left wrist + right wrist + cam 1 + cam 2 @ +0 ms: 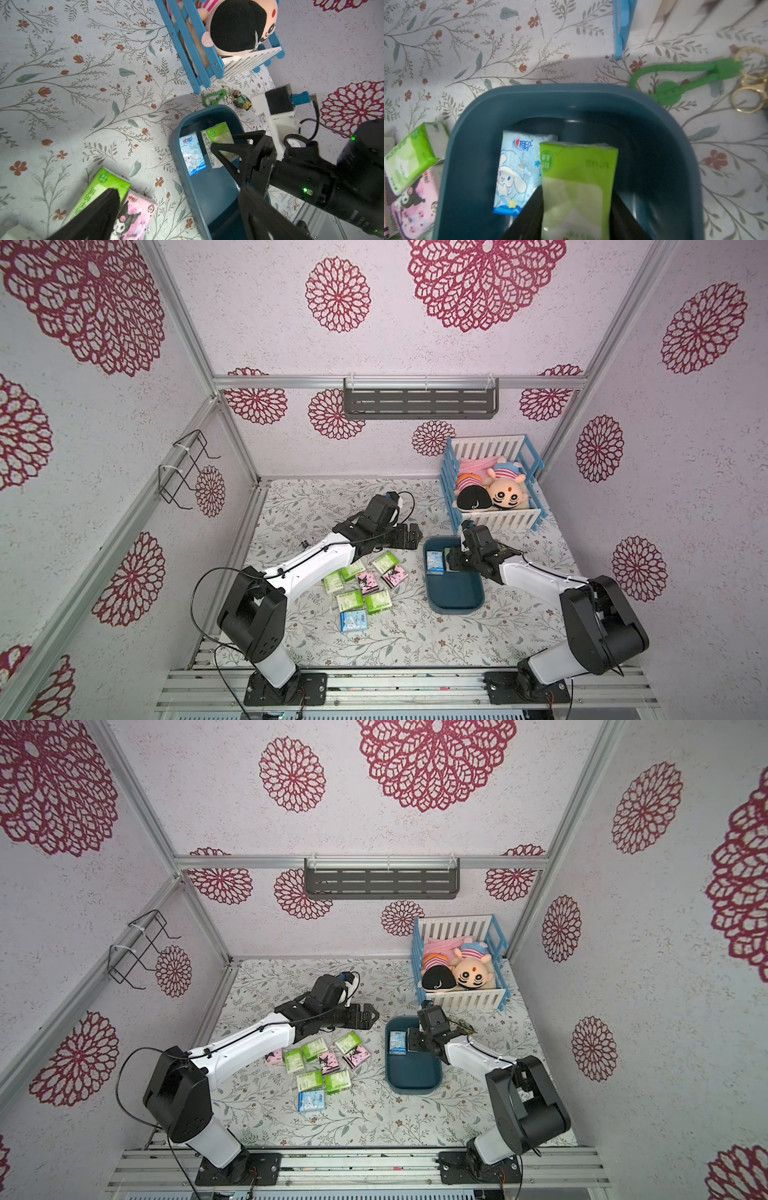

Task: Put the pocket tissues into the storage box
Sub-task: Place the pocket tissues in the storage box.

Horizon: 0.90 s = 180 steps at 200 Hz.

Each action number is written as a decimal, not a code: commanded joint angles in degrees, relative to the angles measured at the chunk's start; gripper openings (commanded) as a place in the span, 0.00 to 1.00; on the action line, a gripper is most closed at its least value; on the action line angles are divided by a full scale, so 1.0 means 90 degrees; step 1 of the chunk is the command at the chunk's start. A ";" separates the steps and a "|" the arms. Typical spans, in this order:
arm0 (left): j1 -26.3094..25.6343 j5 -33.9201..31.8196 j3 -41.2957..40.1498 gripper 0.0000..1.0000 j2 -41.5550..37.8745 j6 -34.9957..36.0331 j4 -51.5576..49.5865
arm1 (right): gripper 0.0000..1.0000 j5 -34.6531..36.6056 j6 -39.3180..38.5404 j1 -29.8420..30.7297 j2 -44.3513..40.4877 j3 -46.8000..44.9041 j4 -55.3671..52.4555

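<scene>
storage box (176,158) holding blue pack (192,153) and green pack (217,138), dolls (234,25) in crib (198,56)

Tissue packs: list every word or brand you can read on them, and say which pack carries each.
"心相印": on the blue pack in the box, and on the pink pack.
"Kuromi": on the pink pack.
Green pack: the round badge and other print are too blurred to read.
In both top views the other packs are too small to read.
</scene>
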 commanded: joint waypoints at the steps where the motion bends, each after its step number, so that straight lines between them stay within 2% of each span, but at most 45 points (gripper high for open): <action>1: -0.0057 -0.0101 0.0007 0.97 -0.0145 0.0022 0.0095 | 0.48 0.0072 -0.0130 -0.0032 0.0124 0.0124 0.0387; 65: -0.0063 -0.0180 -0.0009 0.97 -0.0160 0.0057 0.0050 | 0.56 -0.0145 -0.0024 -0.0031 0.0314 0.0123 0.0614; 109: -0.0068 -0.0206 -0.0006 0.97 -0.0179 0.0060 0.0030 | 0.67 -0.0180 -0.0030 -0.0032 0.0305 0.0188 0.0537; 153: -0.0053 -0.0348 -0.0038 0.97 -0.0274 0.0119 -0.0024 | 0.70 -0.0102 -0.0057 -0.0013 -0.0117 0.0369 0.0279; 165: 0.0046 -0.0355 -0.0129 0.97 -0.0375 -0.0076 0.0046 | 0.71 -0.0075 -0.0093 0.0042 -0.0305 0.0455 0.0210; 180: 0.0384 0.0010 -0.0479 0.97 -0.0548 -0.0483 0.0525 | 0.74 -0.0055 -0.0179 0.0161 -0.0478 0.0563 0.0162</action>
